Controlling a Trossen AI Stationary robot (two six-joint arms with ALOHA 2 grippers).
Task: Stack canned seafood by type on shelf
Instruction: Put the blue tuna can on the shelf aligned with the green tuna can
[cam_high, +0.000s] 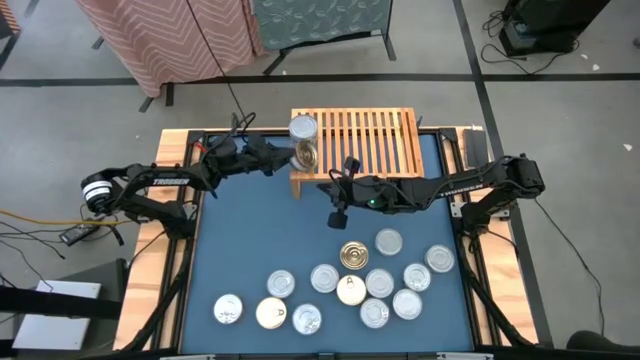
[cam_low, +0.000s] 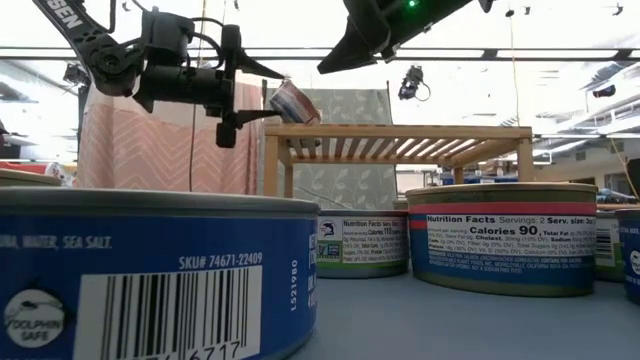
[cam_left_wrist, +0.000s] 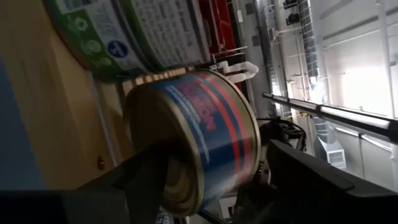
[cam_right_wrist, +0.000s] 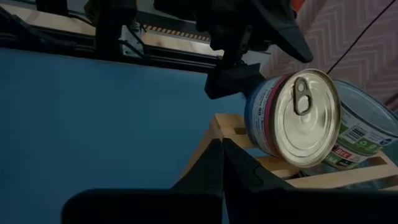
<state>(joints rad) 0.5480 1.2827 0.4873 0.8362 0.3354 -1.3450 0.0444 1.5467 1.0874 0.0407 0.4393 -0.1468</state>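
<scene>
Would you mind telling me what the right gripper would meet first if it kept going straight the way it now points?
Probably the left gripper, holding the tilted can over the shelf corner. The shut right gripper aims left of the can in its wrist view, though the gap between them is hard to judge.

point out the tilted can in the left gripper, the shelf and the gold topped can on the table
tilted can (cam_right_wrist: 298, 118), right wrist view, its lid
shelf (cam_high: 375, 140), high view, slatted top
gold topped can (cam_high: 353, 256), high view, its lid

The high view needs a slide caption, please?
Left gripper holds a tilted can at the shelf edge.
</scene>
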